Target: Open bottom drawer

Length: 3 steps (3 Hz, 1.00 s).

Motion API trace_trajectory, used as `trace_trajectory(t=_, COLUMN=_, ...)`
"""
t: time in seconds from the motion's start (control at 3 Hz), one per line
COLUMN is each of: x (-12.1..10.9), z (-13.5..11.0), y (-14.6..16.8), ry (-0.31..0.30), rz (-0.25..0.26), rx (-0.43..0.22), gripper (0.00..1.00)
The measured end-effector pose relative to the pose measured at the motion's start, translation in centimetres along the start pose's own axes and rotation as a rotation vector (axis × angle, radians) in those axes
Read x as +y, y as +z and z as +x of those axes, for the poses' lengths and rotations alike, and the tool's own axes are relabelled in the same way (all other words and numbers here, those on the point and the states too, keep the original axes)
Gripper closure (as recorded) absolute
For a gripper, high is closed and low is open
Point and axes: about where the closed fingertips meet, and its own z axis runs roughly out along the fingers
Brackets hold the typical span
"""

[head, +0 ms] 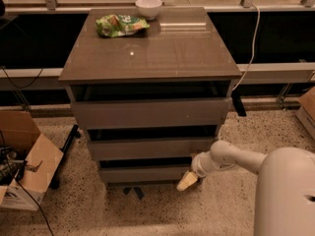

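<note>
The bottom drawer (142, 173) is the lowest of three grey-brown fronts on the cabinet (150, 58), low in the middle of the camera view. It looks narrowest and stands close to the cabinet body, with a dark gap above it. My gripper (187, 181) is at the end of the white arm (231, 159), which comes in from the lower right. Its cream tip points down-left at the right end of the bottom drawer front, about touching it. The middle drawer (150, 147) and top drawer (150, 113) sit above.
A green snack bag (120, 25) and a white bowl (148, 7) lie on the cabinet top. An open cardboard box (24, 156) stands on the floor at left. Another box (307, 112) is at the right edge. A white cable (253, 38) hangs behind the cabinet.
</note>
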Motion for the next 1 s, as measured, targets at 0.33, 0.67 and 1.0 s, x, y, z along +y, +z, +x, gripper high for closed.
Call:
trace_trajectory(t=0.33, x=-1.8, z=1.5, y=2.5, ry=0.034, rz=0.006, rx=0.010, gripper=0.00)
trace_trajectory(t=0.67, x=-3.2, z=2.9, y=4.6, ry=0.074, rz=0.006, rx=0.007, gripper=0.00)
trace_trajectory(t=1.0, x=-4.4, z=3.6, y=6.3, ry=0.103, rz=0.007, rx=-0.003, gripper=0.00)
